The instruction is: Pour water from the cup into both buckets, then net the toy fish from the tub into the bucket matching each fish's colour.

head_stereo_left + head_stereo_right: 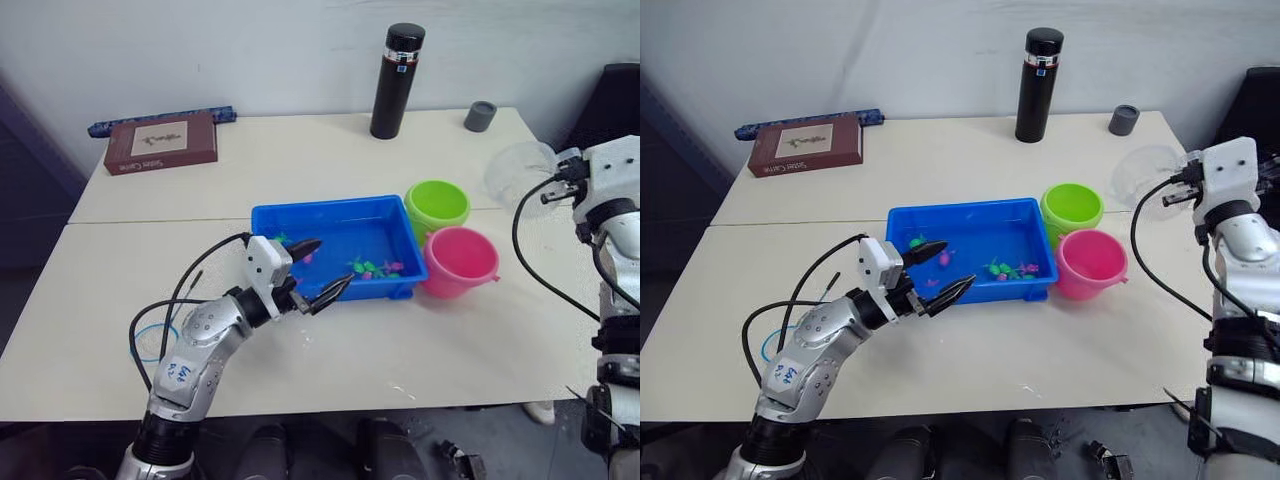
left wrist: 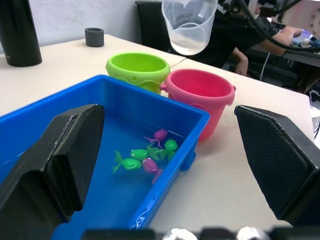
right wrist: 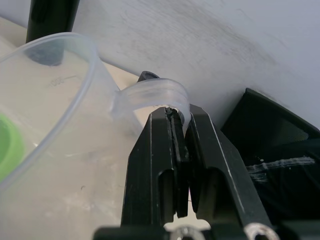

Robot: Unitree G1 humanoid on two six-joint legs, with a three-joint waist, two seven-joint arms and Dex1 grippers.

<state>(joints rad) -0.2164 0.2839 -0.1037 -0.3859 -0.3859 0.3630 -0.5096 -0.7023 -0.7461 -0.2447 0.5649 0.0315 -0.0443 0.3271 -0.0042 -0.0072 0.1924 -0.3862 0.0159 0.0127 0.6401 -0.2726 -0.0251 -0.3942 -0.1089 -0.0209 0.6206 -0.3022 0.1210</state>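
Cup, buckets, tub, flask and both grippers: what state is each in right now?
cup: lifted, held by its handle
right gripper: shut on the cup's handle
left gripper: open, empty
green bucket: upright
pink bucket: upright
tub: fish inside
flask: upright, capped
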